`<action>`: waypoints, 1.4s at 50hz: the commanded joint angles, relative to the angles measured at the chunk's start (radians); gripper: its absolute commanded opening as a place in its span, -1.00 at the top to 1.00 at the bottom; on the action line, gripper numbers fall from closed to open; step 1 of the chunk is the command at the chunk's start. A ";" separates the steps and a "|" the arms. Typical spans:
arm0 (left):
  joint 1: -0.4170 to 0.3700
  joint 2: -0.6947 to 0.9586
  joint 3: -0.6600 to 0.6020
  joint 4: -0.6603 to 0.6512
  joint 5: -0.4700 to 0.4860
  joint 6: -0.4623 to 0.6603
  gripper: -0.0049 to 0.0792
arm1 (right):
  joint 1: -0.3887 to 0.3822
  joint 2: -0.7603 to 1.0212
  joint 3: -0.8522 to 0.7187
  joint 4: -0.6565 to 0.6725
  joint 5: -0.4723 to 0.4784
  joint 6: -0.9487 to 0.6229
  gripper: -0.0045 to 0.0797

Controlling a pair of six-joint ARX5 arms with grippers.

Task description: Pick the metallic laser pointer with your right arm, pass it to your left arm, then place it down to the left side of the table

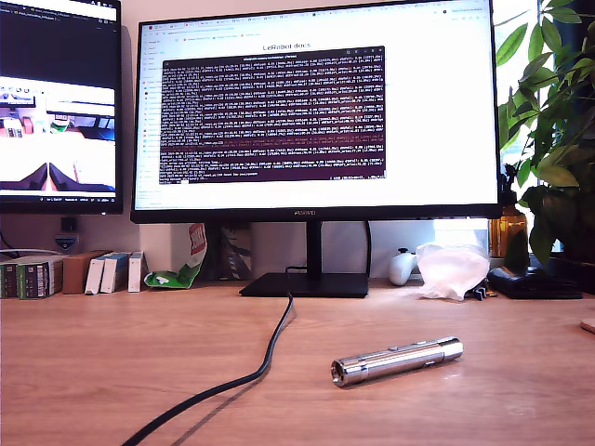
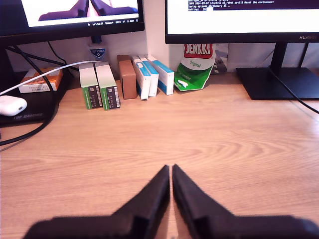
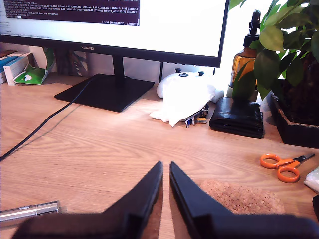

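A: Quick pass across the exterior view, its left to its right. What have you got?

B: A side monitor (image 1: 59, 102) at the exterior view's left, small boxes (image 1: 70, 274) lined up under it. Then the big monitor (image 1: 316, 107) on its stand, a black cable (image 1: 244, 376) running from the stand toward the camera over the table (image 1: 93, 372).

A: And your target?

B: The metallic laser pointer (image 1: 397, 360) lies flat on the wood, right of the cable and apart from it — lens end toward the exterior view's left. Nothing touches it. Behind it you have a white crumpled bag (image 1: 451, 269), and a plant (image 1: 553, 121) at the exterior view's right edge.

A: Grippers?

B: Neither shows in the exterior view. In the wrist views, my first gripper (image 2: 171, 172) has its jaws nearly together, only a thin slit, nothing between them, bare wood ahead. My second gripper (image 3: 166, 169) — same, a narrow gap, holding nothing.

A: Does the pointer show from the wrists?

B: Only in the second wrist view: it pokes in at the frame edge, near the gripper body. Orange scissors (image 3: 281, 167) and a cork coaster (image 3: 239, 196) lie on the gripper's other side.
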 commanded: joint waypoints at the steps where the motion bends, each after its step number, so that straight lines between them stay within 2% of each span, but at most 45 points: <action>1: 0.002 -0.008 -0.039 -0.004 0.001 0.008 0.92 | 0.005 -0.006 -0.002 -0.037 0.001 0.001 0.81; 17: 0.002 -0.008 -0.039 -0.003 0.003 0.004 0.92 | 0.005 -0.006 -0.002 -0.037 0.000 0.001 0.81; 23: 0.002 -0.008 -0.039 0.012 0.038 -0.041 0.92 | 0.005 -0.006 -0.002 -0.028 0.000 0.001 0.81; 26: 0.002 -0.008 -0.039 0.031 0.060 -0.106 0.92 | 0.005 -0.006 -0.002 -0.016 0.000 0.003 0.81; 35: 0.001 -0.008 -0.039 0.182 0.116 -0.225 0.92 | 0.005 -0.006 -0.002 -0.010 -0.025 0.008 0.81; 43: 0.001 -0.008 -0.034 0.335 0.177 -0.274 0.92 | 0.005 -0.006 0.000 0.033 -0.036 0.147 0.82; 46: 0.001 -0.008 -0.021 0.367 0.203 -0.274 0.92 | 0.005 -0.006 0.010 0.095 -0.053 0.189 0.93; 48: 0.001 -0.008 -0.006 0.372 0.227 -0.273 0.93 | 0.005 -0.006 0.028 0.105 -0.074 0.189 0.92; 58: 0.001 0.024 0.088 0.349 0.352 -0.225 0.93 | 0.005 0.026 0.162 0.034 -0.116 0.177 0.92; 70: 0.001 0.252 0.243 0.222 0.553 -0.006 0.93 | 0.005 0.278 0.330 -0.160 -0.305 -0.132 0.92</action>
